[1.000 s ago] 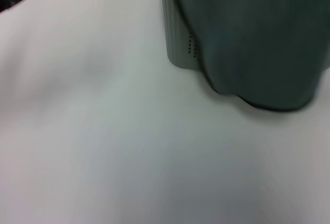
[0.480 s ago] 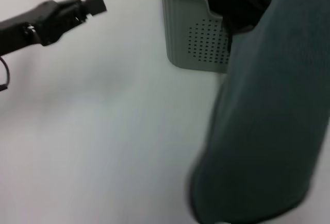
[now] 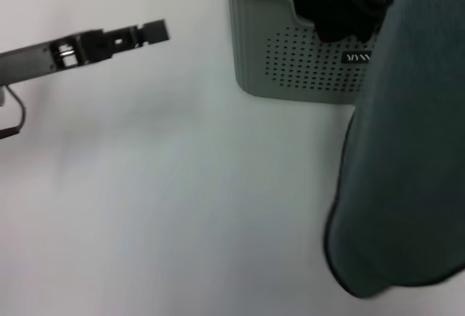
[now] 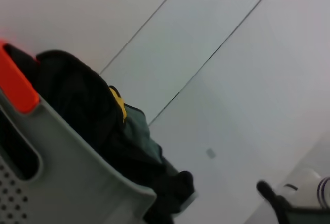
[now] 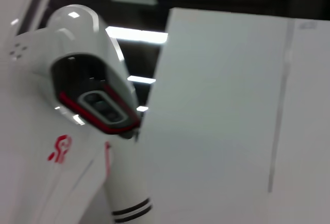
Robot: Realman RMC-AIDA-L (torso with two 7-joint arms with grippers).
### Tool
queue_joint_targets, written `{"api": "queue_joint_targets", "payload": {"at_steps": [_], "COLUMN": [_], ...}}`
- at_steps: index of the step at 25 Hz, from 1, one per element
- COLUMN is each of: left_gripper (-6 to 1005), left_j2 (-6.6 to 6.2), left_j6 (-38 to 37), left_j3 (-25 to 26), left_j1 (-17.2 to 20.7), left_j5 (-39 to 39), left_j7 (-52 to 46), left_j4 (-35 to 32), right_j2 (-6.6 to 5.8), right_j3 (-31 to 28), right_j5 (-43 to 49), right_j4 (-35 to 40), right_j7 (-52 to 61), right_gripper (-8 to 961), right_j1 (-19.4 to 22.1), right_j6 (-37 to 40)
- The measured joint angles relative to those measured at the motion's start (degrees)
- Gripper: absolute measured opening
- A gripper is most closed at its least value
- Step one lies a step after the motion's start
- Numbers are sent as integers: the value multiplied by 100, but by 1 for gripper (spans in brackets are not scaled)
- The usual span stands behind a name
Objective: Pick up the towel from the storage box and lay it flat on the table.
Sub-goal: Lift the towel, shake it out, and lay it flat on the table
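Observation:
The towel point(image 3: 407, 149), a dark grey-green cloth with black edging, hangs in the air on the right of the head view. Its top runs out of the picture, and its lower edge dangles low over the table point(image 3: 182, 207). What holds it is hidden; my right gripper is out of view. Behind it stands the storage box point(image 3: 290, 54), pale grey-green with rows of holes and a black label point(image 3: 357, 57). My left gripper point(image 3: 156, 31) reaches in from the left above the table, well apart from the box and towel.
A black cloth point(image 3: 338, 11) bulges over the box's rim. The left wrist view shows the box wall point(image 4: 77, 167), the black cloth point(image 4: 77, 95), a yellow tag point(image 4: 119, 105) and an orange part point(image 4: 18, 82). The right wrist view shows the robot's head point(image 5: 87, 90).
The towel has swung up and to the right, uncovering the box's front and label. My left arm has come in from the left, and its gripper has moved toward the box.

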State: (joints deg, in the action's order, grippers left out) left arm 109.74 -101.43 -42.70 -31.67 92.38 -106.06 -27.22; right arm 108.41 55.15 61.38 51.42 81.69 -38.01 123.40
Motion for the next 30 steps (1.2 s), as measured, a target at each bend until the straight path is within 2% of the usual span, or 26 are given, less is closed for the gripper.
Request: {"api": "queue_joint_targets", "payload": {"at_steps": [2,10,19,26,30], "left_gripper": [323,322,321,320,319], "left_j2": [9,-35,17,140,226], "left_j6": [1,-271,-524,-760,-843], "left_j3": [25,18,20,-11,11], "left_j1": [-179,-684,-769,-887,-931], "left_j5": [-38,-47,-156,-169,-239], "left_j7": [-455,-1630,-2024,-2022,-2020], "left_j4": [195,297,325,432,453], "right_j2": [-47,-330,-310,-248,-169], "right_j3": [35,341,341,463,507], "right_j5": [-47,-545,-662,-717,-714], "right_j4": [196,417,417,428,455], "right_j7": [27,272,634,705,690], "right_gripper": [25,25,26,26,27], "right_j1": [-123,-644,-1015,-1051,-1051], "right_j6": [3,2,-9,-3,-1]}}
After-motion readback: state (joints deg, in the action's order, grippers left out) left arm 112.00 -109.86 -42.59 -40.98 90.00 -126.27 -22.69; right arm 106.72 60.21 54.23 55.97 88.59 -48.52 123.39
